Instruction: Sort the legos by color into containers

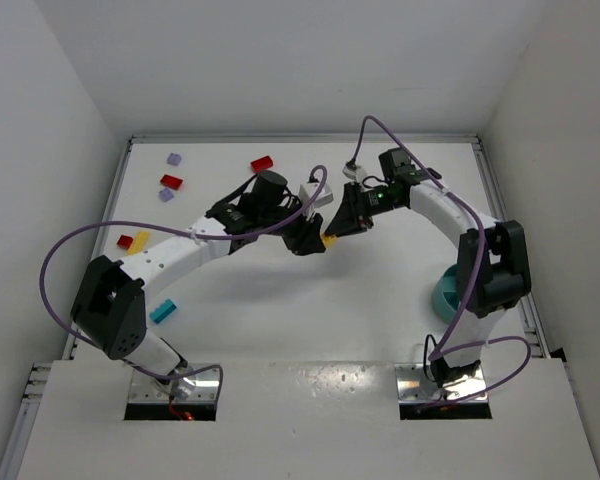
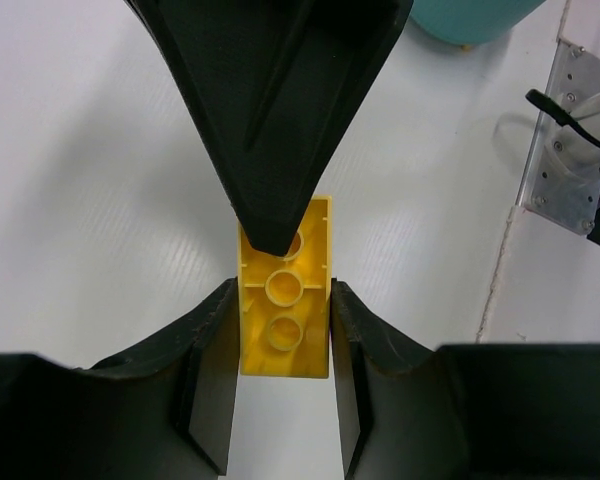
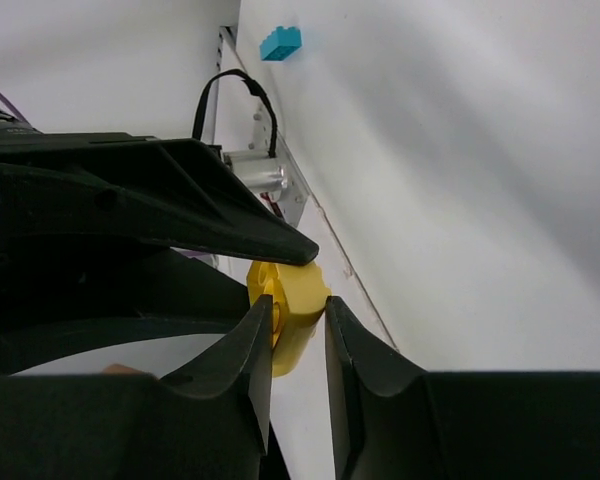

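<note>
A yellow lego hangs above the middle of the table, held between both grippers. My left gripper is shut on its long sides, and the left wrist view shows the brick's hollow underside between the two pads. My right gripper comes from the opposite side and is shut on the brick's other end. In the left wrist view, one dark finger of the right gripper covers the brick's far end. The teal container dish sits at the right, partly hidden behind the right arm.
Loose legos lie on the left half: red ones, a yellow one, a cyan one and two pale lilac ones. White walls enclose the table.
</note>
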`<move>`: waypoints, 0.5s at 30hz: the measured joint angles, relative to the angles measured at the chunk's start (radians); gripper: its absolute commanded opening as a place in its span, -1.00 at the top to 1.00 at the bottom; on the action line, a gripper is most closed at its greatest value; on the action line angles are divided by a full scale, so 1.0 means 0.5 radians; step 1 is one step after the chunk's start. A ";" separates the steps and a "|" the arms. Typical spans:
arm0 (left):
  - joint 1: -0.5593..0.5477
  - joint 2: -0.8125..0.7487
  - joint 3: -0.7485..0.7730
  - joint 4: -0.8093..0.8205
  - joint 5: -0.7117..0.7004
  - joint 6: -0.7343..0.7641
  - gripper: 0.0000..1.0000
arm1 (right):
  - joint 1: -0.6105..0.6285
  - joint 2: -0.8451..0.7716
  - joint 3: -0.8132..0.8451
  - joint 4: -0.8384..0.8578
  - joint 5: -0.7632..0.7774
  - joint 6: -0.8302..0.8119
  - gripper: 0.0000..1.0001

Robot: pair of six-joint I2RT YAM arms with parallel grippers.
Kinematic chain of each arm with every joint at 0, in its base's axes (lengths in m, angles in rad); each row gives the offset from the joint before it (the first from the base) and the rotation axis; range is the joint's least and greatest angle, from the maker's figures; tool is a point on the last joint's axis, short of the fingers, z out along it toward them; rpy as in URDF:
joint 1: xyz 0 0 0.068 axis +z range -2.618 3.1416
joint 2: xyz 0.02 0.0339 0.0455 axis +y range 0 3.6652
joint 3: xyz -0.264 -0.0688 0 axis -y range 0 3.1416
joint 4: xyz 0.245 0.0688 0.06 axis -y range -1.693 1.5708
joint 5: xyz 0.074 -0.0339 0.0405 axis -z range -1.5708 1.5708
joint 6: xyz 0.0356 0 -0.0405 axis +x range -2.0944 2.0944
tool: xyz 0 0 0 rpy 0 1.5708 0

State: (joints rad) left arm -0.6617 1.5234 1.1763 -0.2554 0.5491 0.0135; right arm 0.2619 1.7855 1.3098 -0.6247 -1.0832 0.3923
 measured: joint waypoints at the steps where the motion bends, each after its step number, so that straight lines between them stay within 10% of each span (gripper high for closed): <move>1: -0.001 0.000 0.000 -0.006 -0.005 0.002 0.81 | 0.002 0.000 -0.003 0.002 0.009 0.001 1.00; 8: -0.021 0.000 0.000 -0.017 -0.062 0.009 0.13 | 0.012 -0.002 0.053 -0.133 0.120 -0.146 1.00; 11: -0.030 -0.002 -0.005 0.014 -0.111 0.027 -0.45 | 0.017 -0.027 0.106 -0.244 0.230 -0.273 1.00; 12: -0.029 -0.011 -0.014 0.035 -0.139 0.027 -0.99 | 0.016 -0.049 0.119 -0.296 0.291 -0.332 1.00; 15: -0.027 -0.073 -0.070 0.050 -0.204 0.046 -1.00 | 0.000 -0.125 0.134 -0.417 0.485 -0.484 1.00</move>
State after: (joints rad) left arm -0.6754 1.4868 1.1412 -0.2306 0.4473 0.0364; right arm 0.2619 1.7229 1.3766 -0.8333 -0.8406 0.1505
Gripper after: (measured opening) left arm 0.985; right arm 0.181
